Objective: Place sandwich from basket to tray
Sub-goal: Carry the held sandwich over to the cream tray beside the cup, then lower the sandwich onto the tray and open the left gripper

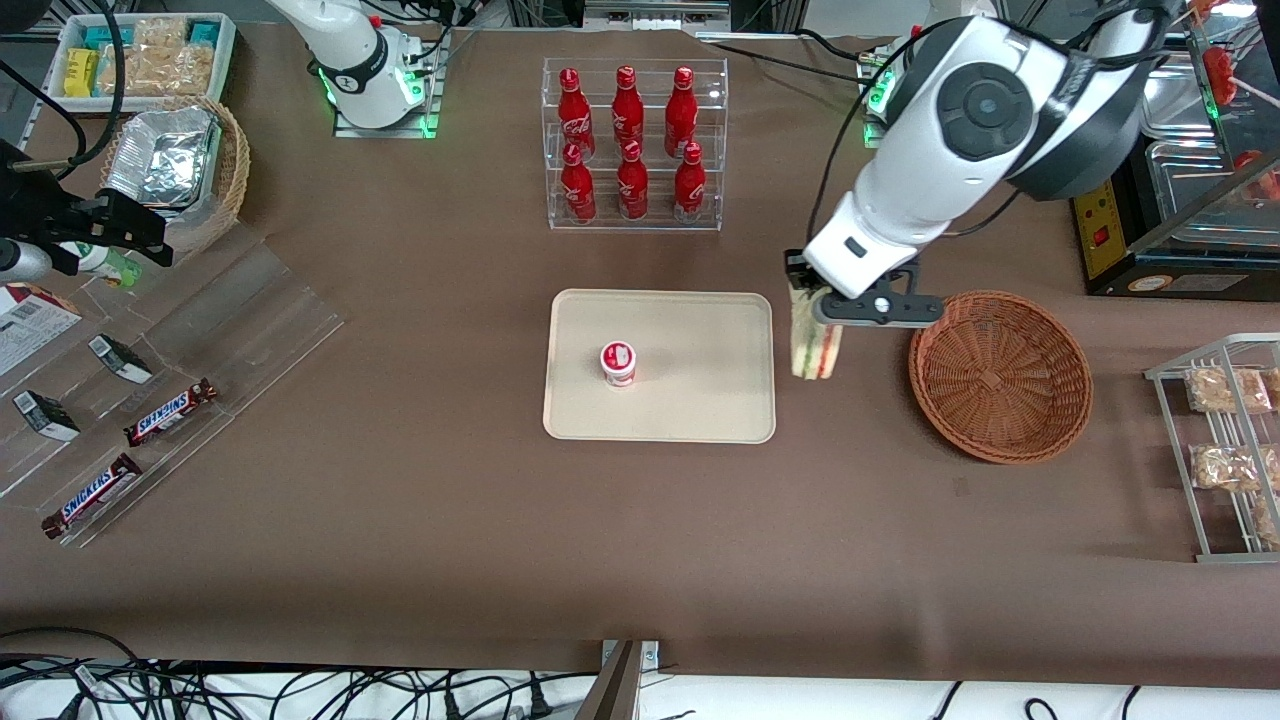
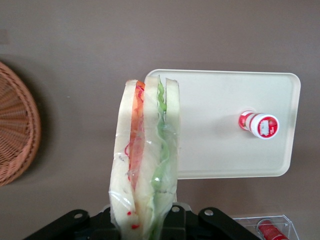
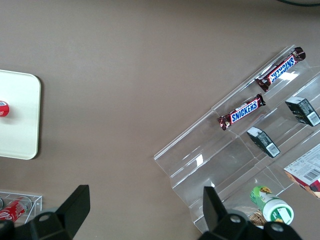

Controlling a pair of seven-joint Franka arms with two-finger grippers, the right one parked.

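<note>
Fingers (image 2: 142, 220) of my working arm are pinching the sandwich (image 1: 815, 345) at one end, so the wedge hangs down from them, upright, with its free end pointing at the counter (image 1: 400, 520). From the wrist camera I see the sandwich (image 2: 145, 160) running straight out from the fingers, its clear wrap catching light over the red and green filling between white bread. On the front camera the fingers (image 1: 815, 305) sit above the gap between the tray (image 1: 700, 400) and the basket (image 1: 1000, 375), with the sandwich just beside the tray's edge and clear of the basket rim. Its lower end hangs well above the counter. A small red-and-white cup (image 1: 618, 363) stands on the tray, well apart from the sandwich. Farther from the front camera, a clear rack of red bottles (image 1: 630, 140) stands on the counter.
</note>
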